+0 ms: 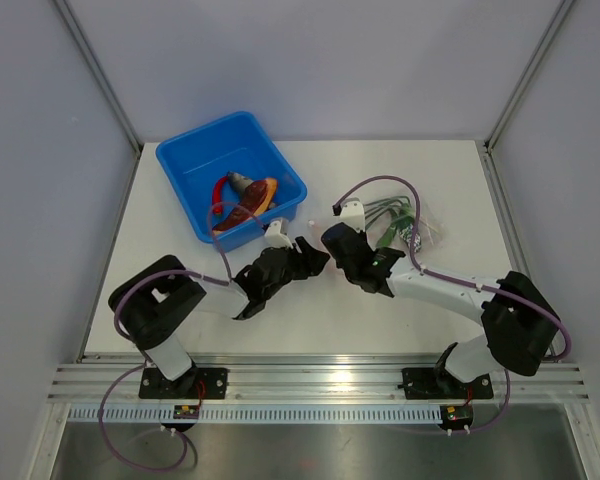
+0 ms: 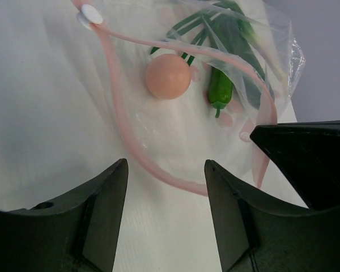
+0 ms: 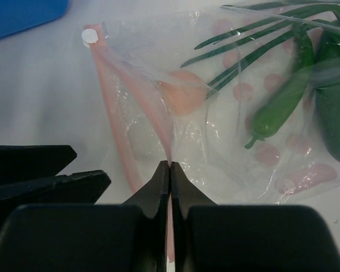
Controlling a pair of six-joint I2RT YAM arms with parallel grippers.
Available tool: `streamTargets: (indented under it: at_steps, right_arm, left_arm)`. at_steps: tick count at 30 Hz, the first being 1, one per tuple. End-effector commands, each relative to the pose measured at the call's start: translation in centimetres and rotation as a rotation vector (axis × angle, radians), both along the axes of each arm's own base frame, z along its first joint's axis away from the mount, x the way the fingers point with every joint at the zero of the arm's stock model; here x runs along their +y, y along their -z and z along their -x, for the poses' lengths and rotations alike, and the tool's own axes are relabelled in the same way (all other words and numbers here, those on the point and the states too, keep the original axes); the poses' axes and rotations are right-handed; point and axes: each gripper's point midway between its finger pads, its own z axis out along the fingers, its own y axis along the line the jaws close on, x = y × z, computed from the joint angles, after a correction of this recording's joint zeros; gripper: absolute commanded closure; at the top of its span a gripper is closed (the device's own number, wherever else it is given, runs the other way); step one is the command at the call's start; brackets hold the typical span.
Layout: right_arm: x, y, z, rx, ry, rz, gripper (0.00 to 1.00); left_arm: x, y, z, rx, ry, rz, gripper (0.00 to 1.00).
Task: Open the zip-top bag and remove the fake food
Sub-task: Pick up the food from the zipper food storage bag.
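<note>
The zip-top bag (image 1: 412, 222) lies right of centre on the white table, clear with a pink zip strip (image 2: 124, 133) and a white slider (image 2: 92, 13). The bag's mouth gapes. Inside it I see fake food: an orange ball (image 2: 168, 76), a green pepper (image 3: 277, 107) and thin green fronds (image 3: 255, 39). My right gripper (image 3: 169, 164) is shut on one lip of the bag (image 3: 215, 141) at the zip strip. My left gripper (image 2: 165, 170) stands open just before the other lip, with only table between its fingers.
A blue tub (image 1: 195, 165) sits at the back left and holds a grey fish (image 1: 240, 181) and red and orange toy pieces (image 1: 248, 203). Both grippers (image 1: 315, 258) nearly meet at the table's middle. Grey walls close off the back and both sides.
</note>
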Motion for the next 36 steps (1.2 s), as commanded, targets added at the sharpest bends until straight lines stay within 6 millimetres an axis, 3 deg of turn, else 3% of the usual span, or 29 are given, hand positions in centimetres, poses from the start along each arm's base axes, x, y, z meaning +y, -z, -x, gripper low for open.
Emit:
streamTargets:
  at_steps: [1, 13, 22, 36]
  right_arm:
    - [1.0, -1.4, 0.0, -0.035, -0.015, -0.072, 0.97]
    - [1.4, -2.3, 0.9, -0.065, -0.062, -0.169, 0.97]
    - [1.5, -2.6, 1.2, -0.066, -0.071, -0.194, 0.98]
    - [1.3, -2.8, 1.6, -0.071, -0.078, -0.215, 0.98]
  left_arm:
    - [-2.2, -3.4, -1.1, -0.077, 0.035, 0.125, 0.4]
    - [-3.8, -2.5, -2.5, -0.025, 0.03, 0.184, 0.4]
    - [-5.4, -0.4, -3.2, 0.042, 0.086, 0.226, 0.33]
    - [-5.2, 1.3, -5.2, 0.09, -0.001, 0.153, 0.23]
